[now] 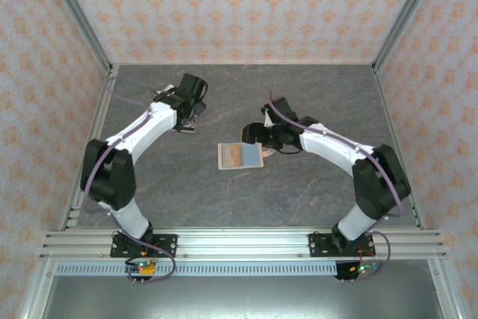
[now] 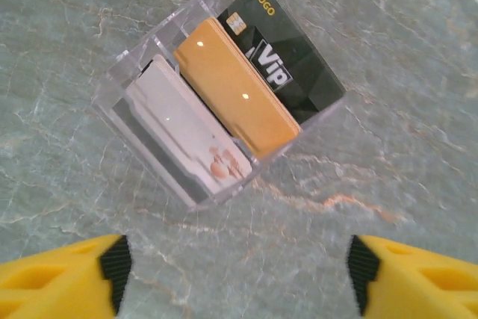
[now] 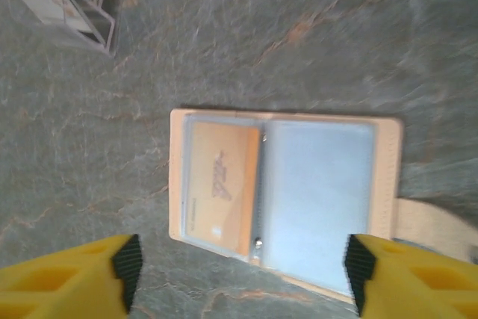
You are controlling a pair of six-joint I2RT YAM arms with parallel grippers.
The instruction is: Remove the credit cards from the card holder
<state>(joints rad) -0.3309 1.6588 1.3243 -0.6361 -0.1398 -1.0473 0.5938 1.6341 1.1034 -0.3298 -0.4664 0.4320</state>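
**A:** Which step is it?
**B:** Getting the last card out, I think. The right gripper [image 3: 240,270] is wide and holds nothing. Just under it lies the open card holder [image 3: 284,192], with one tan-orange card [image 3: 220,184] inside.
**A:** Next?
**B:** Go down and pinch that card. Farther off, the left gripper [image 2: 237,268], wide too, hangs over three cards [image 2: 231,87] in a clear box [image 2: 119,84].

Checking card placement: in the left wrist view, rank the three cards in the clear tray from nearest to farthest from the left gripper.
From the left gripper:
1. Grey-white card, left slot of the clear tray, nearest.
2. Tan-orange card, middle slot.
3. Black card, right slot, farthest.
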